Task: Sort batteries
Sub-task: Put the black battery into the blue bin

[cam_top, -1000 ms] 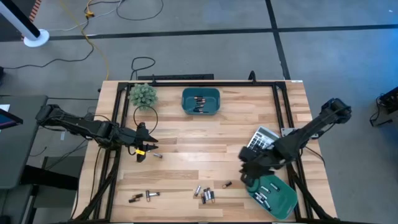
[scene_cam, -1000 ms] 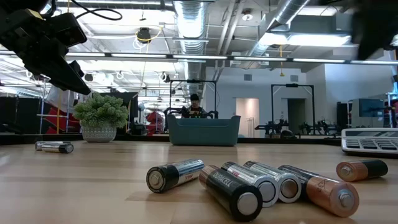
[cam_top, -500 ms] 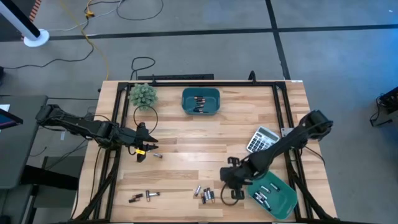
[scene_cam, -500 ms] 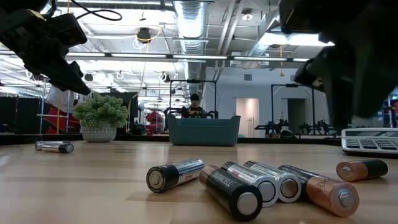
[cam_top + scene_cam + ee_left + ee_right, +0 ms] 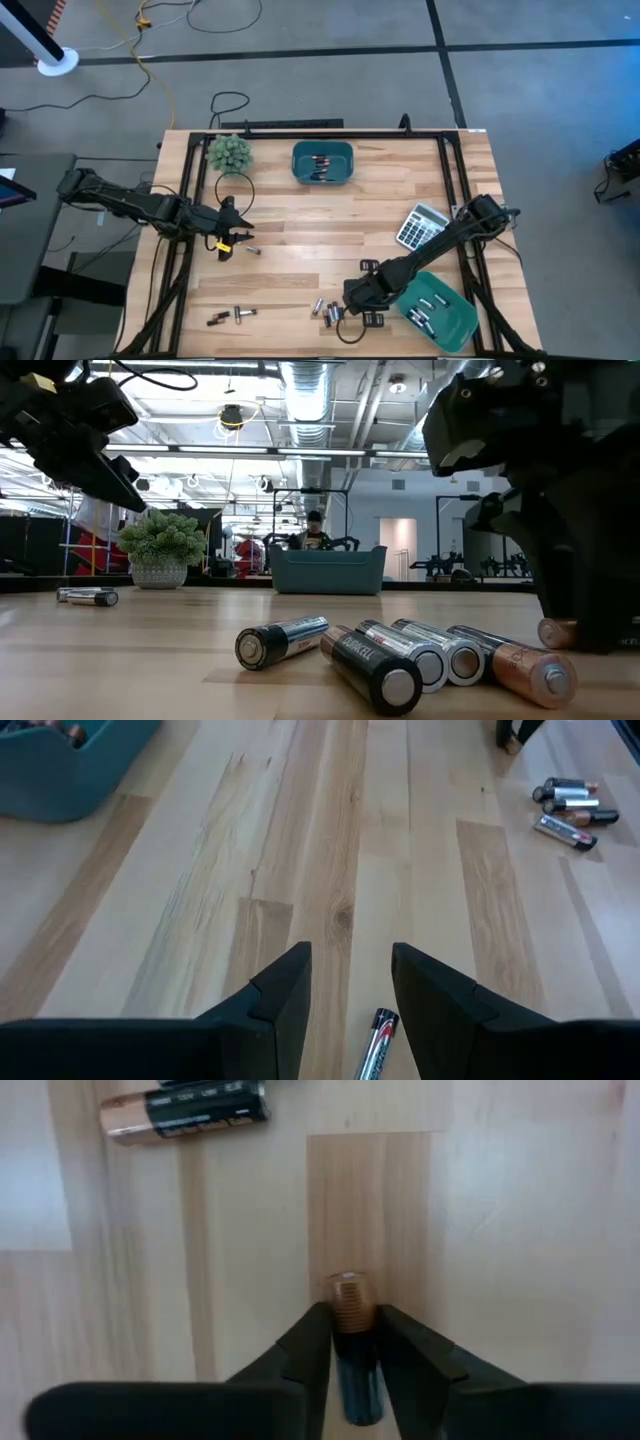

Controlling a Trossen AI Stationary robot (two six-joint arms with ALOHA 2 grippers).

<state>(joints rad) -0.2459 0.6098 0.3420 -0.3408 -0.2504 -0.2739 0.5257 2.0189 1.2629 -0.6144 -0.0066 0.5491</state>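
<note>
The right gripper (image 5: 367, 295) is down at the near edge of the wooden surface (image 5: 330, 230), just beside a cluster of batteries (image 5: 328, 312). In the right wrist view its two fingers (image 5: 310, 1342) stand on either side of a single copper-ended battery (image 5: 351, 1338) and are closing on its flanks; the battery lies on the wood, and the gripper is not yet clamped on it. Another battery (image 5: 185, 1111) lies loose a little farther off in that view. The low view shows the same cluster in front of the camera, four or five batteries lying side by side and touching, with the right arm's dark bulk standing just beside them.

The left gripper (image 5: 228, 241) hovers over the left part of the surface with its fingers (image 5: 283, 995) apart and nothing between them. A lone battery (image 5: 373, 1042) lies on the wood just under and beyond the gap.

A further small group of batteries (image 5: 231, 316) lies near the front left corner. One teal bin (image 5: 323, 163) sits at the far middle of the surface with several batteries inside. A second teal bin (image 5: 462, 322) stands at the front right corner, also holding batteries, just beside the right arm. A calculator (image 5: 421, 224) lies close behind that bin. A small potted plant (image 5: 229, 152) stands at the far left.
</note>
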